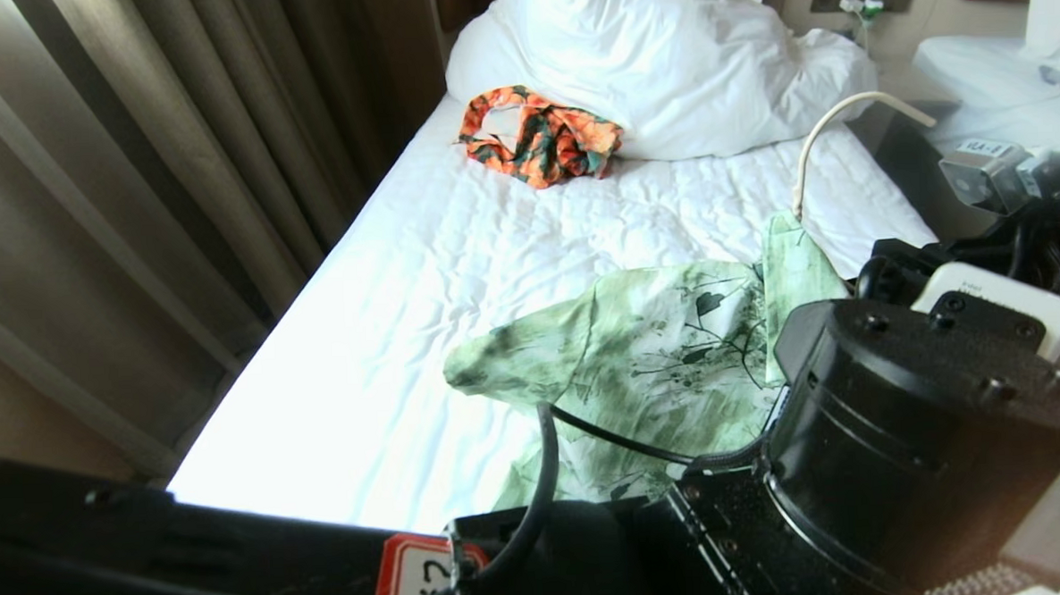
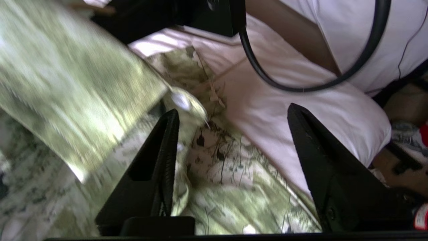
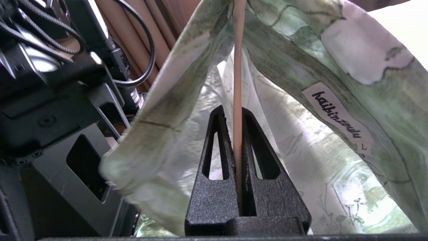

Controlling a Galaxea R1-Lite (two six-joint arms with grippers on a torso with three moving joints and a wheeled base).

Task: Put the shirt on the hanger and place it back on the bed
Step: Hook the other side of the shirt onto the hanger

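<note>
A green floral shirt (image 1: 640,355) lies spread on the near part of a bed (image 1: 422,275) with a wrinkled white sheet, its collar end lifted toward the bed's right edge. A thin cream hanger (image 3: 238,77) runs up through the raised collar; its curved hook (image 1: 831,119) arcs above the fabric. The right pincer (image 3: 238,144) is pressed together on the hanger's wire, inside the shirt's neck opening, beside a sewn label (image 3: 337,115). The left pincer (image 2: 232,140) is spread wide, empty, just over the shirt's near part, one finger touching a fold. Farther up the bed, well apart, an orange and green garment (image 1: 541,136) rests against a heap of white duvet (image 1: 663,59). Curtains (image 1: 131,172) hang along the bed's left side.
</note>
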